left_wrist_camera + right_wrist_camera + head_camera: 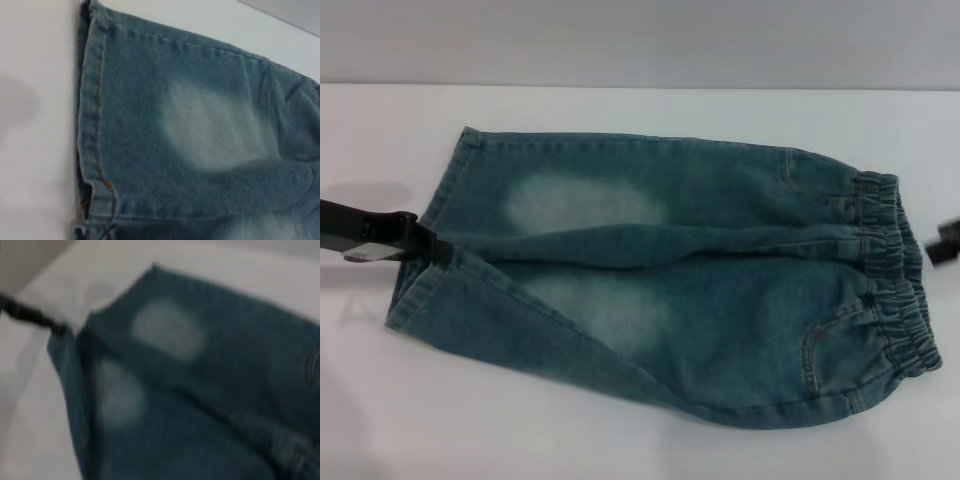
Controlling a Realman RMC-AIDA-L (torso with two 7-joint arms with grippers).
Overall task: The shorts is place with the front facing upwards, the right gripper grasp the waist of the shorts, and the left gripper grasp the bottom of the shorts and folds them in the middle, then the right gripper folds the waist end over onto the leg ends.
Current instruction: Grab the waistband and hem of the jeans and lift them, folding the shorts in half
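the shorts (670, 290) were seen spread on the white table (620, 440), laid lengthwise across it, with the waist (895, 275) towards the table's right edge and the leg ends (430, 240) towards its left edge. the two pale faded patches (585, 205) faced up. the left gripper (425, 245) was found at the leg ends, its dark fingers meeting the hem where the two legs come together; the near leg's hem corner appeared already drawn up and turned slightly inward there, so the claw was judged to be pinched on the bottom of the shorts, though the fingertips themselves were hidden by the cloth. in the left wrist view only the stitched hem (95, 125) and one faded patch and part of the other were shown, with no fingers visible. the right gripper (942, 245) was seen just beside the waist near the table's right edge, apparently not yet on the band; whether its fingers were spread or pressed together could not be told. the task was judged to be at its start: the lengthwise fold had barely begun at the hem, the waist had not been grasped, and the final fold of waist onto leg ends was left entirely to do.
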